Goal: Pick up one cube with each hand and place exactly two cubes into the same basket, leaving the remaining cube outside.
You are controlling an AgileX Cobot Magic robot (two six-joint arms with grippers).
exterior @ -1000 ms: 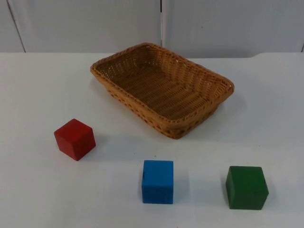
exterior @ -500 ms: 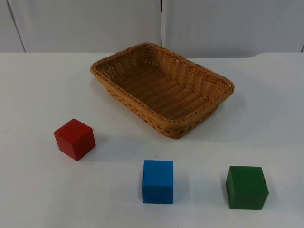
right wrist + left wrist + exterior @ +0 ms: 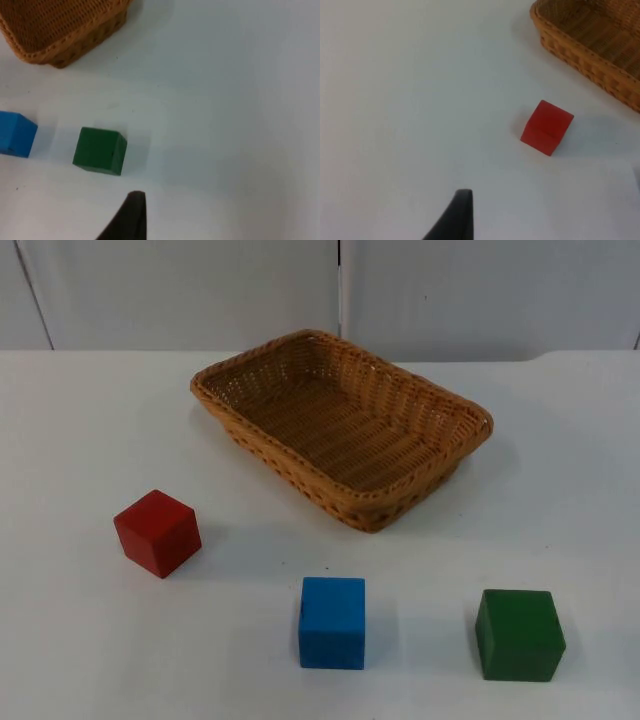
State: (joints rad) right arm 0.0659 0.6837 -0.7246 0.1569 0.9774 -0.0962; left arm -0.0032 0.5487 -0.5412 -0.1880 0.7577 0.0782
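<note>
Basket stands empty on the white table, with all three cubes outside it on the near side. Red cube lies near the basket's left corner, blue cube in front of its near rim, green cube off its right corner. Left gripper hangs above the table with the red cube ahead of its fingertip, between it and the basket wall; judged nearer to that cube. Right gripper hangs with the green cube just ahead of its fingertip, the blue cube beside that. Finger spacing on either gripper cannot be told. No cube is picked up yet.
</note>
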